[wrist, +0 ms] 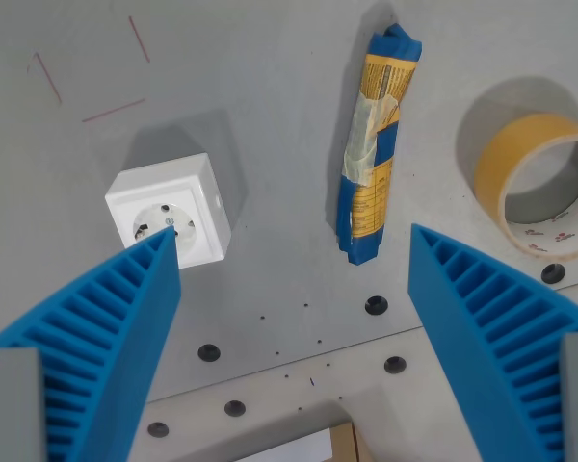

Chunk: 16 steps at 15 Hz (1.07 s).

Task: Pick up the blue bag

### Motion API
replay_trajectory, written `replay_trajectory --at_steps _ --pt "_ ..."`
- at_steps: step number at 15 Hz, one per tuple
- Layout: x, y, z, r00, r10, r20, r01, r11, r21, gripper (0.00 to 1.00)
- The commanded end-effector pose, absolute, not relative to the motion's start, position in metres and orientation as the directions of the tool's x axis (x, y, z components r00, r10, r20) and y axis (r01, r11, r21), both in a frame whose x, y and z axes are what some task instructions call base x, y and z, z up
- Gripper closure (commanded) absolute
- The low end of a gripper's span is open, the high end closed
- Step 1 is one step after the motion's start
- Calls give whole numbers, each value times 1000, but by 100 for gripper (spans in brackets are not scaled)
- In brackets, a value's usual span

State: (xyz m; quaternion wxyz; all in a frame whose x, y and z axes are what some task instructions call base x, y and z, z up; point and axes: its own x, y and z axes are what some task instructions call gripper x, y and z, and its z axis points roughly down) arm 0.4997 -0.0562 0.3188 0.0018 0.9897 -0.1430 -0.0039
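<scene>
We see our gripper (294,245) with its two blue fingers (125,318) spread wide apart and nothing between them, so the blue bag (374,144) has not been picked up yet. The bag lies flat on the gray desk (270,115), long and thin, a bit toward the wrist view's right, with a white socket (171,212) well off on its left and a roll of tape (544,183) on its right. We think the job has only just begun: we must bring the fingers around the bag, squeeze it, and lift it up.
</scene>
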Motion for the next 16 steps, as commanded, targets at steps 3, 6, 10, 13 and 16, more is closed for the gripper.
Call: replay_trajectory --at_steps 3,6,10,13,16 --pt "500 -56 320 958 -286 -2 -286 -958 4 0" --pt "499 -58 315 956 -294 5 -294 -956 2 0" --pt "494 -67 297 948 -314 45 -314 -949 -10 0" --pt "487 -76 281 942 -323 88 -322 -947 -22 0" --pt "480 -82 265 935 -331 125 -329 -944 -31 0"
